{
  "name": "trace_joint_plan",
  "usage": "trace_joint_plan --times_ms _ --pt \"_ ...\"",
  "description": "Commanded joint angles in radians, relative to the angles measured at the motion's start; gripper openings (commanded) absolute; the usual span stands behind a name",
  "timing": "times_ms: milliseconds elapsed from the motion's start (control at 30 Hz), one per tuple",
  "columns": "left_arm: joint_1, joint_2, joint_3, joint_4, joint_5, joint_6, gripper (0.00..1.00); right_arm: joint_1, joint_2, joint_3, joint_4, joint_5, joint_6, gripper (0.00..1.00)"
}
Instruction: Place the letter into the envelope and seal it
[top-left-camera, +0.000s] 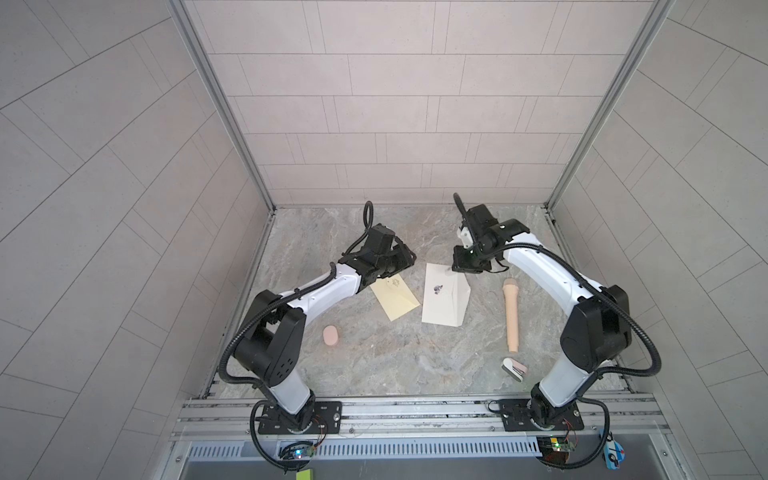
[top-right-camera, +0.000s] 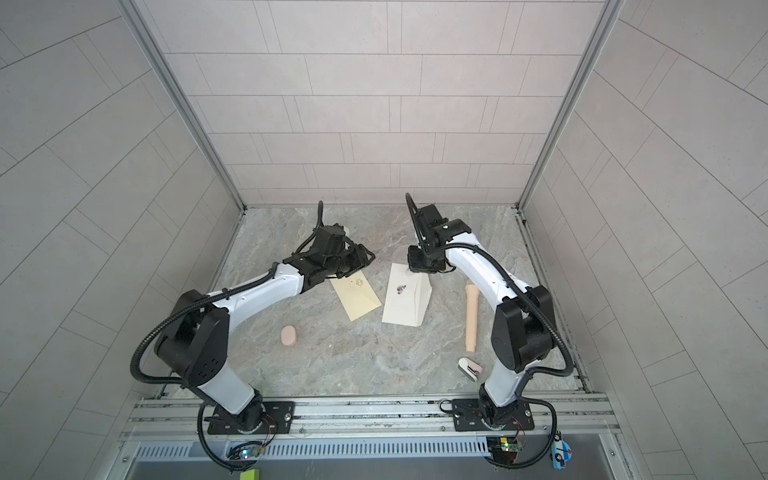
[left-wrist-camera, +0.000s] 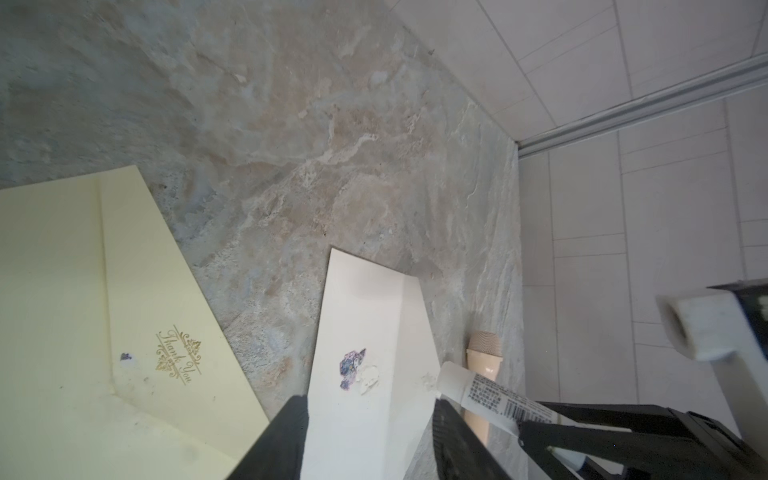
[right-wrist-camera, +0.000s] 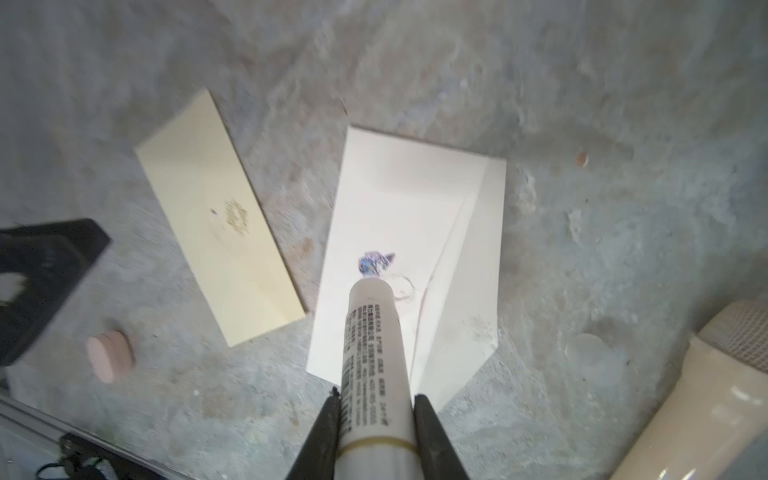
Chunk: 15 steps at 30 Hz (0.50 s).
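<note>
our right gripper (right-wrist-camera: 376, 399) is clamped on a white tube (right-wrist-camera: 368, 332) with fine print along its side, and both black fingers (right-wrist-camera: 328, 432) press against its barrel. the tube's blunt end points down at the envelope (right-wrist-camera: 390, 199), just beside the small dark printed mark (right-wrist-camera: 374, 262). we cannot tell whether it touches the paper. a clear glossy ring (right-wrist-camera: 404, 286) sits on the envelope next to that mark.

the envelope lies on the marble tabletop (top-left-camera: 374, 365), about midway between the two arms. in both top views the right gripper hangs over its far right corner. its pointed flap (right-wrist-camera: 469, 270) runs along the side toward the right arm, creased and seemingly lifted a little. how far, we cannot tell.

our left gripper (left-wrist-camera: 368, 401) has its jaws apart with nothing between them, and only the envelope on the table shows through the gap. in a top view it hovers over the far end of the pale yellow paper (top-left-camera: 395, 297). that paper lies aslant just beside the envelope without touching it, and bears a gold "thank you" stamp.

further out, a peach toy microphone (top-left-camera: 511, 316) lies beside the right arm. a small white and pink clip-like piece (top-left-camera: 514, 368) lies nearer that arm's base. a pink oval block (top-left-camera: 331, 336) rests near the left arm, well apart from both papers.
</note>
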Motion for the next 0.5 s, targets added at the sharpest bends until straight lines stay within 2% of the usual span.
trace_joint_plan --times_ms 0,133,467 --pt "-0.019 0.055 0.031 -0.121 0.009 0.097 0.55 0.029 0.035 0.036 -0.138 0.067 -0.068 0.00" --pt "-0.019 0.126 0.042 -0.096 0.090 0.091 0.55 0.062 0.100 0.061 -0.133 0.073 -0.067 0.00" --pt "-0.025 0.239 0.097 -0.092 0.183 0.125 0.53 0.097 0.215 0.113 -0.115 0.111 -0.049 0.00"
